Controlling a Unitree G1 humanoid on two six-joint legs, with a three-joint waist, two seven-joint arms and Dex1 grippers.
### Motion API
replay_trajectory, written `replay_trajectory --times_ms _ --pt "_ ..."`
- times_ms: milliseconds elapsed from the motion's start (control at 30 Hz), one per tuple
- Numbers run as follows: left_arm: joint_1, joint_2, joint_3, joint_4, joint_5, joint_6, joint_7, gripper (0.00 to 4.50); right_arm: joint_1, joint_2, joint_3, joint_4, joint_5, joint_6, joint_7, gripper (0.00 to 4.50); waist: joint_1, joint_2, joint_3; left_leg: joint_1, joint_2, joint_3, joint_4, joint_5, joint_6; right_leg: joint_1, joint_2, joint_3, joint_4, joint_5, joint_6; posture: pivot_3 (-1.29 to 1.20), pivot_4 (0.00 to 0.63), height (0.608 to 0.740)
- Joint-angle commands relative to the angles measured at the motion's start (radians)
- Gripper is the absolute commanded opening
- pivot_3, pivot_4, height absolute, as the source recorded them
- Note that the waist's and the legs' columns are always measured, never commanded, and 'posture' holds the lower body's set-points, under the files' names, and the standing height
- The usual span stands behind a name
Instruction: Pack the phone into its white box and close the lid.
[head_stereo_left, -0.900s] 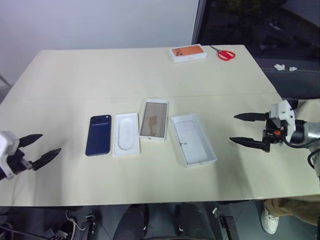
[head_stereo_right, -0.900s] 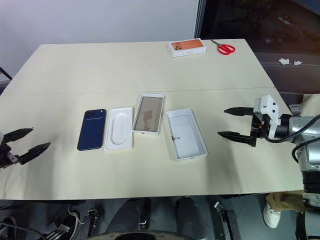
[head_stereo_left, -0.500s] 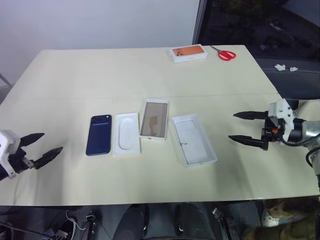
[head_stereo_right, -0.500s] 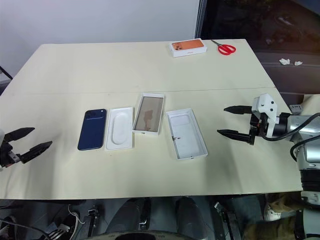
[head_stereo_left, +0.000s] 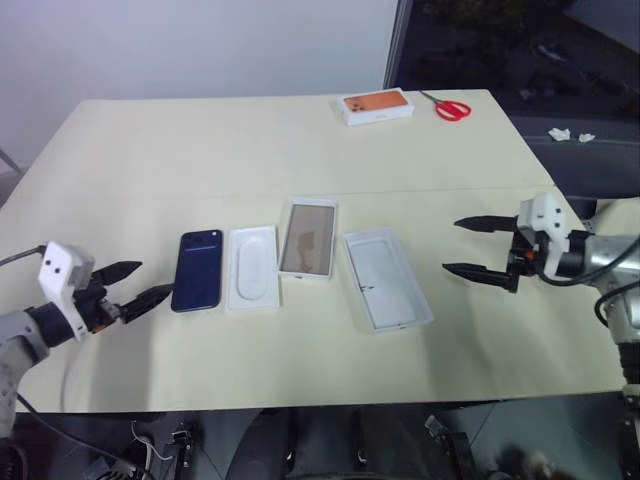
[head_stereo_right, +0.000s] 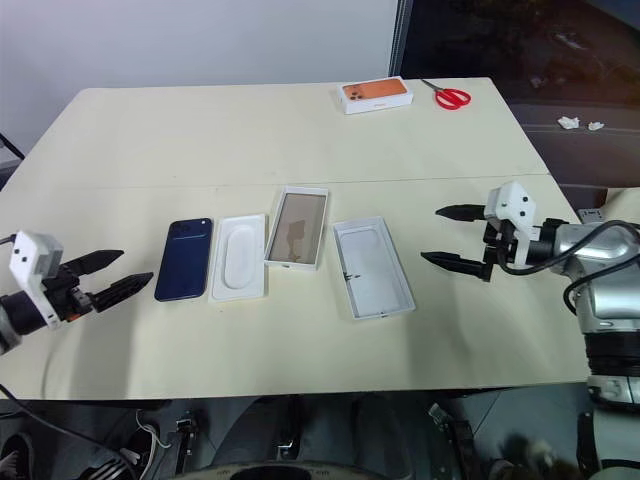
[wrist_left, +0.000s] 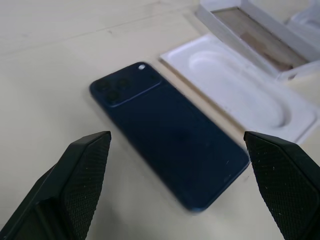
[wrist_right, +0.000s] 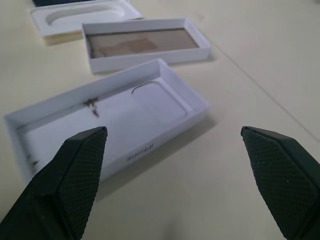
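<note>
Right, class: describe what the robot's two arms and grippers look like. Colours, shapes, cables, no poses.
Each arm ends in a white, boxy wrist block carrying two slim black fingers that taper to points. Seen close, the left gripper's fingertips have a fine cross-hatched texture, as do the right's. Left gripper; right gripper. Behind the blocks the forearms are silver-grey metal, with black cables looping along them and a small orange-red spot at each gripper's base.

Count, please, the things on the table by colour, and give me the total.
Dark blue: 1, the phone
White: 3, the insert, the box, the lid
Orange-topped: 1, the far box
Red: 1, the scissors
Total: 6
</note>
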Motion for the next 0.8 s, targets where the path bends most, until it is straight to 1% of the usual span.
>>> replay_trajectory --times_ms 33,167,300,400,500,667,800 --pt "-0.057 -0.032 -0.019 -0.074 -0.074 0.114 0.102 4.5 -0.046 0.021 0.032 -0.096 -0.034 -0.014 -0.047 4.48 0.0 0.0 0.0 0.0 0.0 0.0 0.0 0.0 0.0 0.0 0.0 0.0 0.0 0.0 0.0 0.0 0.15 0.74" --pt "-0.093 -0.059 -0.101 -0.148 -0.072 0.228 0.21 4.5 -0.085 0.058 0.063 -0.185 -0.017 0.051 -0.084 4.48 0.0 0.0 0.0 0.0 0.0 0.0 0.0 0.0 0.0 0.0 0.001 0.0 0.0 0.0 0.0 0.0 0.15 0.74" --pt "-0.179 -0.154 -0.14 -0.155 -0.117 0.388 0.373 4.5 -0.106 0.101 0.099 -0.265 -0.02 0.077 -0.124 4.48 0.002 -0.001 0.0 0.0 0.0 -0.001 0.001 0.0 0.0 0.0 0.001 0.0 0.0 0.0 0.0 0.0 0.15 0.74" --pt "-0.223 -0.222 -0.124 -0.16 -0.158 0.48 0.463 4.5 -0.102 0.113 0.111 -0.303 -0.019 0.084 -0.13 4.48 0.003 -0.002 0.0 0.0 0.0 -0.001 0.002 0.0 0.0 0.0 0.001 0.0 0.001 0.0 0.0 0.0 0.15 0.74" --pt "-0.246 -0.278 -0.116 -0.18 -0.196 0.55 0.536 4.5 -0.092 0.113 0.116 -0.276 -0.035 0.058 -0.129 4.48 0.003 -0.002 0.0 0.0 -0.001 -0.001 0.002 0.0 0.0 0.0 0.001 0.0 0.001 0.0 0.0 0.0 0.15 0.74" --pt "-0.269 -0.349 -0.076 -0.153 -0.254 0.632 0.62 4.5 -0.09 0.116 0.116 -0.252 -0.04 0.035 -0.123 4.48 0.003 -0.002 0.0 0.0 -0.001 -0.001 0.002 0.0 -0.001 0.0 0.002 0.0 0.002 0.0 0.0 0.0 0.15 0.74" --pt "-0.291 -0.369 -0.059 -0.132 -0.269 0.674 0.662 4.5 -0.094 0.119 0.117 -0.237 -0.04 0.022 -0.124 4.48 0.002 -0.002 0.0 0.0 -0.001 -0.001 0.002 0.001 -0.001 0.0 0.002 0.0 0.002 0.0 0.0 0.0 0.15 0.74"
